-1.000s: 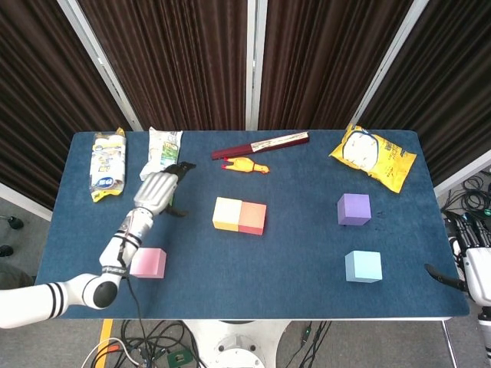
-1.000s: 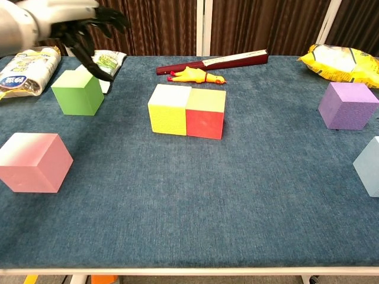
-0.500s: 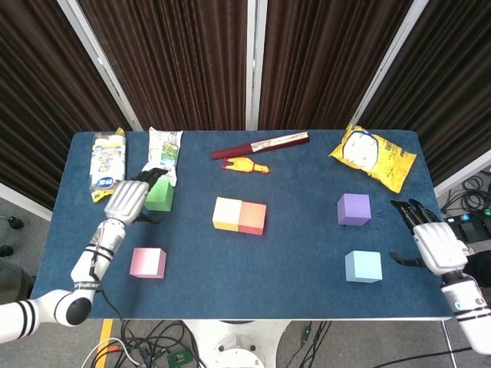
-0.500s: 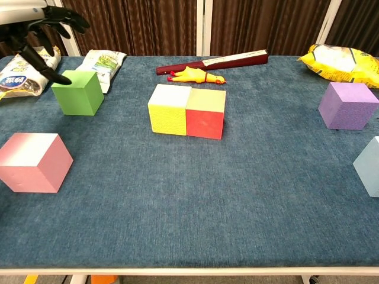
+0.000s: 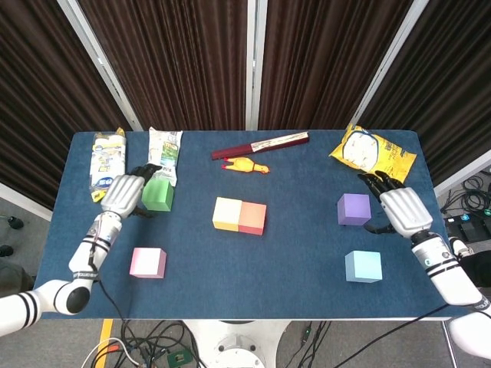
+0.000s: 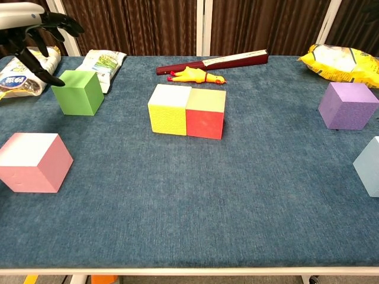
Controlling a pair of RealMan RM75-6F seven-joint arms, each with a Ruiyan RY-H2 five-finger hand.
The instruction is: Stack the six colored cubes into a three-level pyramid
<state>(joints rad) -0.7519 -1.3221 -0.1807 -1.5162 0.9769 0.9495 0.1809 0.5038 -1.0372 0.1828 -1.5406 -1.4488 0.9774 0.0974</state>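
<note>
A yellow cube and a red cube stand side by side and touching at mid-table. The green cube stands at the left, with my open left hand just left of it, fingers spread and holding nothing. Nearer the front left lies the pink cube. The purple cube sits at the right, and my open right hand hovers just right of it. A light blue cube lies at the front right.
Two snack packets lie at the back left. A dark red folded fan and a yellow rubber chicken lie at the back middle. A yellow chip bag sits at the back right.
My left hand has drawn back off the green cube to its left side. My right hand has come in from the table's right edge up to the purple cube.
</note>
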